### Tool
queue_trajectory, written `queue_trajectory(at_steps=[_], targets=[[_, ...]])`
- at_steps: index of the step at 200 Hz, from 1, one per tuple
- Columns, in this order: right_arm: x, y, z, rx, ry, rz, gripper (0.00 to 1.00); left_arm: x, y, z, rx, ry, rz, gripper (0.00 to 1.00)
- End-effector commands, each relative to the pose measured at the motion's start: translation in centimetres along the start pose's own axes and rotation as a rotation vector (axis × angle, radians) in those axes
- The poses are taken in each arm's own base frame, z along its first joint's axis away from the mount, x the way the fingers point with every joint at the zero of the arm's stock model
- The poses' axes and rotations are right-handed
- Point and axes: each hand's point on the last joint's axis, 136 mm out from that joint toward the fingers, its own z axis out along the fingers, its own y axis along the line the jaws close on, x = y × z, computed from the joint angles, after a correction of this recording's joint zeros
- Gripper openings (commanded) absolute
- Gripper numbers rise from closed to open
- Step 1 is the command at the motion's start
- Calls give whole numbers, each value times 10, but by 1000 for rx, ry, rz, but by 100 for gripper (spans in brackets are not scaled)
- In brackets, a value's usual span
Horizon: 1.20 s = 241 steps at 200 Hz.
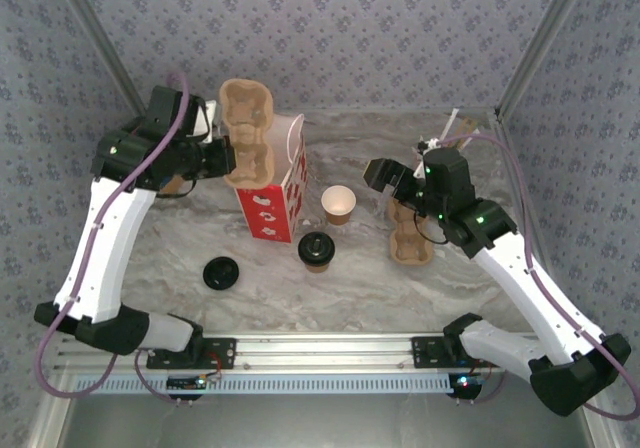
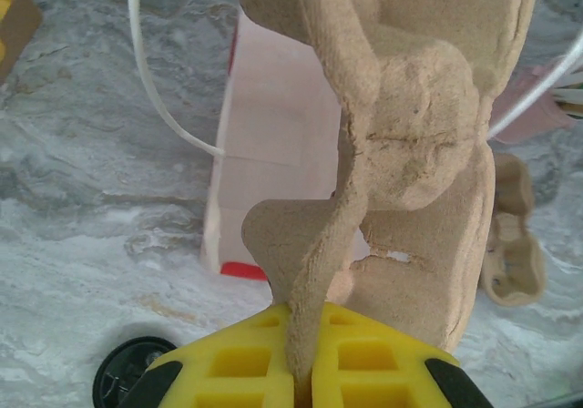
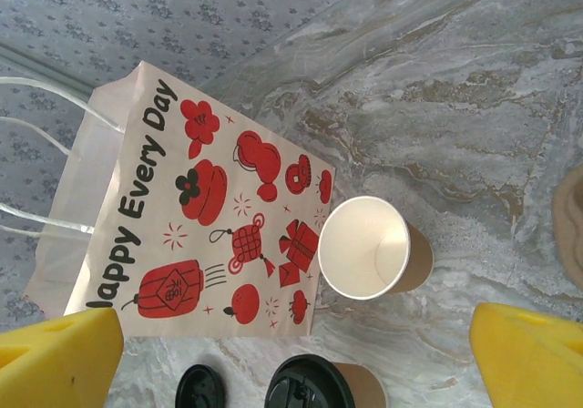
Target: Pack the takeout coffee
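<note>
On my left, the left gripper is clamped on the edge of a pulp cup carrier, which it holds upright beside the paper bag. A loose black lid lies on the counter. Right of the bag stand a lidded coffee cup and an open coffee cup. The right gripper hangs over them, jaws spread wide and empty.

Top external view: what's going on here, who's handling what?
The left gripper is shut on the edge of a pulp cup carrier, holding it up by the paper bag's open top. The right gripper hangs open above the table near a second carrier. An unlidded cup stands beside the bag, a lidded cup nearer the arms, and a spare lid lies on the table. Neither cup is packed yet.
</note>
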Motion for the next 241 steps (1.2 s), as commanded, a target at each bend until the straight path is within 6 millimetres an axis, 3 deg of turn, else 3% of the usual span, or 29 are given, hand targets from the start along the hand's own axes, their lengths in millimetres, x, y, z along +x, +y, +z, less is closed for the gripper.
queue_trajectory(at_steps=[1, 93, 193, 241], targets=[[-4, 1, -3, 1, -29, -13, 100, -14, 4, 3, -40, -31, 14, 9], [13, -17, 5, 17, -13, 12, 100, -21, 11, 31, -326, 50, 135, 9], [19, -29, 11, 29, -3, 18, 100, -2, 10, 51, -478, 158, 261, 9], [22, -34, 12, 32, 2, 23, 100, 6, 0, 56, -476, 179, 324, 9]])
